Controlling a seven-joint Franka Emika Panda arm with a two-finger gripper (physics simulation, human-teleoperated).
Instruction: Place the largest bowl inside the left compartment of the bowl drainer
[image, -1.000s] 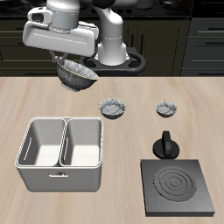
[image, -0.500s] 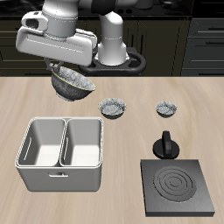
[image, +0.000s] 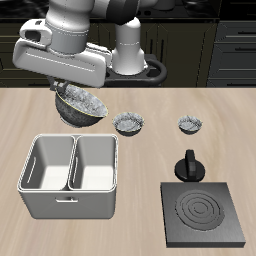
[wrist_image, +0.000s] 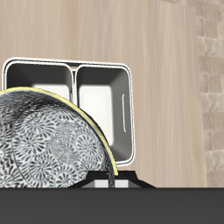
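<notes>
My gripper (image: 67, 91) is shut on the rim of the largest bowl (image: 83, 106), grey-white with a dark mottled pattern. It holds the bowl tilted in the air, just above and behind the back edge of the bowl drainer (image: 66, 206), near its middle wall. In the wrist view the bowl (wrist_image: 48, 144) fills the foreground. Beyond it the light grey drainer (wrist_image: 130, 103) shows both its empty wells. The fingertips are mostly hidden by the hand and the bowl.
Two smaller speckled bowls (image: 129, 123) (image: 190, 125) stand on the wooden table beside the drainer, farther back. A small black object with a handle (image: 189, 165) stands behind a flat black burner plate (image: 203, 212) near the front edge.
The gripper has come down and forward with the bowl, from high above the table's back to just over the drainer's back edge. The arm has tilted more.
</notes>
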